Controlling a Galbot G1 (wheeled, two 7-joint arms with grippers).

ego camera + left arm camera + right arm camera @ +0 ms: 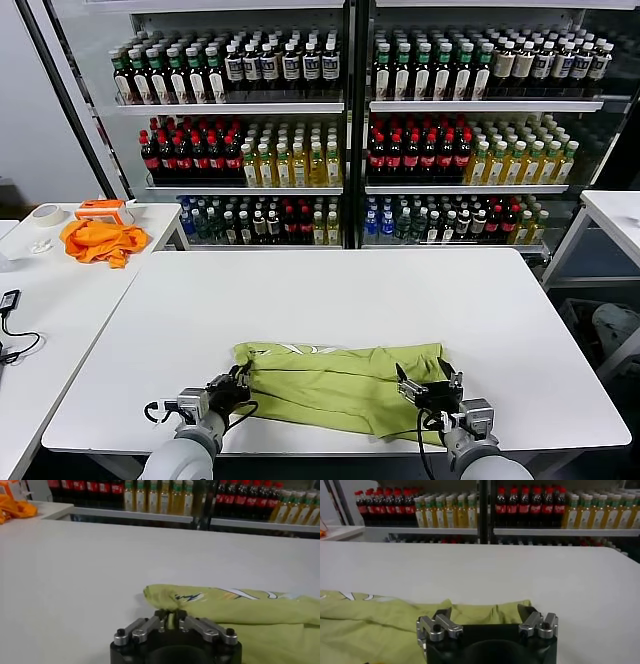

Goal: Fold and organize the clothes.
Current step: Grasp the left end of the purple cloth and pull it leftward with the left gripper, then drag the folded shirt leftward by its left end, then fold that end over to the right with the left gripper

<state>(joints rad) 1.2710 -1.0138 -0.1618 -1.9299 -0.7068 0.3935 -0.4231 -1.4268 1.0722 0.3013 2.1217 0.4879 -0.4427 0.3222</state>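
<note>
The light yellow-green T-shirt (335,385) lies folded into a wide band near the front edge of the white table (330,290). A strip of its dark-and-white print shows along the far edge. My left gripper (238,385) is at the shirt's left end and is shut on a pinch of the fabric (170,620). The shirt (240,607) stretches away from that gripper (170,615). My right gripper (430,385) is at the shirt's right end. In the right wrist view it (483,612) stands wide open with the shirt's edge (470,612) between the fingers.
A bright orange cloth (100,240), a tape roll (47,213) and an orange-white box (103,209) lie on the side table at the left. Shelves of bottles (340,130) stand behind. Another white table (615,215) is at the right.
</note>
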